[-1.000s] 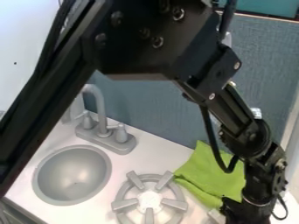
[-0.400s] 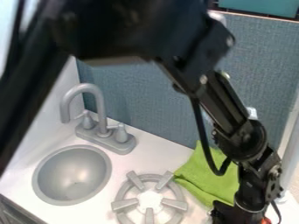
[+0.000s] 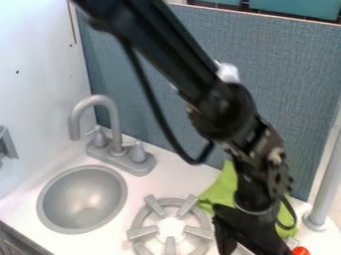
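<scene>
The black gripper hangs low at the bottom right, just right of the stove burner and in front of the green cloth. Its lower end runs toward the bottom edge, and whether it holds anything is hidden. Part of the cloth lies behind the gripper and wrist, with a corner showing to their right. Close to the gripper's right side, at the bottom edge, is a small orange-red object.
A round grey sink sits at the left, with a grey faucet behind it. A grey post stands at the right edge. The blue-grey panel rises behind the counter.
The arm has swung over, and its gripper has moved left toward the burner. More of the grey post, the cloth's right side and the orange-red object has come into sight.
</scene>
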Tool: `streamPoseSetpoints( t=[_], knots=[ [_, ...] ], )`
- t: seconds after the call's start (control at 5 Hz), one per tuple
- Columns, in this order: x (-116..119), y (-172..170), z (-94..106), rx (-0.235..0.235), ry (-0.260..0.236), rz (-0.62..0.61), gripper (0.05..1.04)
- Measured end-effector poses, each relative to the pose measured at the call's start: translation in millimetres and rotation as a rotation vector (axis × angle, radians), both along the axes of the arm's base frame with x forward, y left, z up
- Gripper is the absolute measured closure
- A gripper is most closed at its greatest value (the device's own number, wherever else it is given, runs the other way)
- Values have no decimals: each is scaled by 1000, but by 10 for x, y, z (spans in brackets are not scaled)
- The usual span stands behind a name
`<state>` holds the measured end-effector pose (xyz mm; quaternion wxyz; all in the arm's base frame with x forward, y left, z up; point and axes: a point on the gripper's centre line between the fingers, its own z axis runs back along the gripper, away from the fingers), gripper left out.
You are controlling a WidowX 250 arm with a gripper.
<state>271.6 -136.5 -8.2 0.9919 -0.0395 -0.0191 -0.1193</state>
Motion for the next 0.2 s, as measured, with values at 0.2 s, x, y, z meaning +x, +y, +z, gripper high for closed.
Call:
streamPoseSetpoints(
  t=[0.2],
  knots=[
    [-139,265,182,51,33,-20,84]
  ],
)
